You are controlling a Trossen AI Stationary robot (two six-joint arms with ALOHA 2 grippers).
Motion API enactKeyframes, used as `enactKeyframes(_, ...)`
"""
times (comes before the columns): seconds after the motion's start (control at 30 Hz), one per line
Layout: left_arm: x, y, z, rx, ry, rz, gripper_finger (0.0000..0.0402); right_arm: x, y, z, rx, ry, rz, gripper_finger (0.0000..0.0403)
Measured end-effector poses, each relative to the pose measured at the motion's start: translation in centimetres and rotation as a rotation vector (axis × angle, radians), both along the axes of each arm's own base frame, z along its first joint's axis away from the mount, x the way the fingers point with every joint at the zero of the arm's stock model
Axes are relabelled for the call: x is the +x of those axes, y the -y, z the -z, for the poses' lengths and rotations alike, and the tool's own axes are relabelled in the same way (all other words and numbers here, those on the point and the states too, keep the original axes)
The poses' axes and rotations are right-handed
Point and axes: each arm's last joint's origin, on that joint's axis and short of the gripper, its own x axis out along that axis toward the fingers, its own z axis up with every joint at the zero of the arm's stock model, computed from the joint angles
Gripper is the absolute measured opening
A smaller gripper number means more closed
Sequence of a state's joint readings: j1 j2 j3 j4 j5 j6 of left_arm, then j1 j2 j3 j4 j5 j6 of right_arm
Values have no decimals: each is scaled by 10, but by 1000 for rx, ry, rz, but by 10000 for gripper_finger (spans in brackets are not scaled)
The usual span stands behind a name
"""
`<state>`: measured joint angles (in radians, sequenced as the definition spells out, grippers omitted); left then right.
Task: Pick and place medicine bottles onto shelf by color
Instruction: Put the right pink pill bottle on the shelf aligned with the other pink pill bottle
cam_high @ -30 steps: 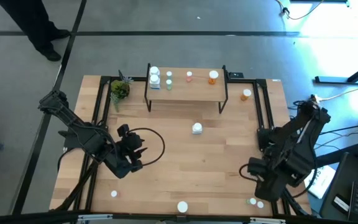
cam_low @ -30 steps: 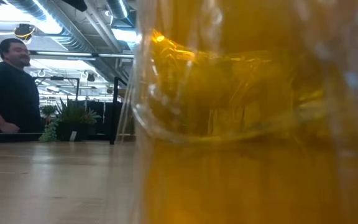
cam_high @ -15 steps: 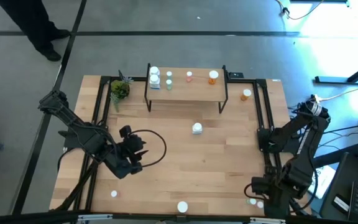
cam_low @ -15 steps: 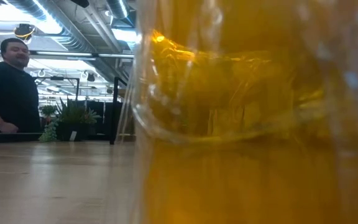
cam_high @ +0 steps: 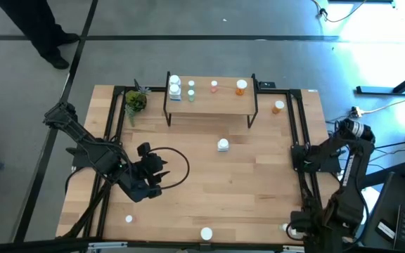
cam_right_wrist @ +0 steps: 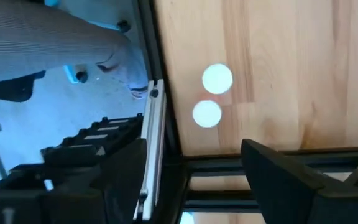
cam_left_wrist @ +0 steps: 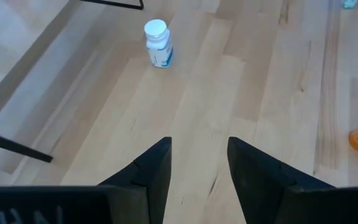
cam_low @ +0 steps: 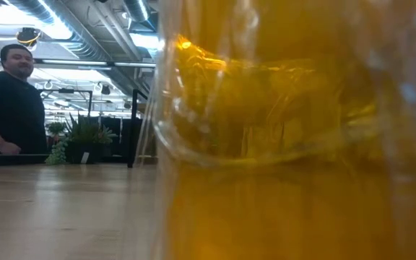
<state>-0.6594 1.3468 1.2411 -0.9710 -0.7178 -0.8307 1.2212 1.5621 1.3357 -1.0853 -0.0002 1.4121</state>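
Observation:
The shelf (cam_high: 216, 104) stands at the table's far side with several medicine bottles (cam_high: 191, 87) upright on its plank. A white bottle (cam_high: 223, 145) stands mid-table, also in the left wrist view (cam_left_wrist: 157, 43). An orange bottle (cam_high: 278, 107) stands right of the shelf. Two white-capped bottles (cam_right_wrist: 217, 79) (cam_right_wrist: 207, 114) stand at the near right corner. My right gripper (cam_right_wrist: 194, 149) hangs open above the table's near edge beside them (cam_high: 294, 230). My left gripper (cam_left_wrist: 197, 146) is open over the table's left half (cam_high: 162, 176), with nothing between its fingers.
An orange bottle (cam_low: 295, 130) right at the lens fills most of the low view. White-capped bottles (cam_high: 129, 219) (cam_high: 206, 233) stand near the front edge. A potted plant (cam_high: 135, 102) sits left of the shelf. Black frame rails (cam_high: 301, 140) run along the table's sides. A person (cam_low: 9, 101) stands beyond the table.
My right gripper has swung toward the table's near right corner and sunk lower, tipping more steeply downward, its fingers still open. The bottles have not moved.

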Motion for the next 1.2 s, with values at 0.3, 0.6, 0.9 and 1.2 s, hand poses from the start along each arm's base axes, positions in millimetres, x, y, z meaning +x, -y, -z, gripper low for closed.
enactKeyframes(0.3,0,0,0,0,3,-3,150,4,-20,31,-88,3,-5,264)
enactKeyframes(0.6,0,0,0,-4,6,-4,150,7,-29,52,-160,-22,-9,264)
enactKeyframes(0.9,0,0,0,-5,8,-4,150,8,-31,62,-202,-37,-9,264)
enactKeyframes(1.2,0,0,0,-6,8,-4,150,8,-31,73,-262,-64,-11,264)
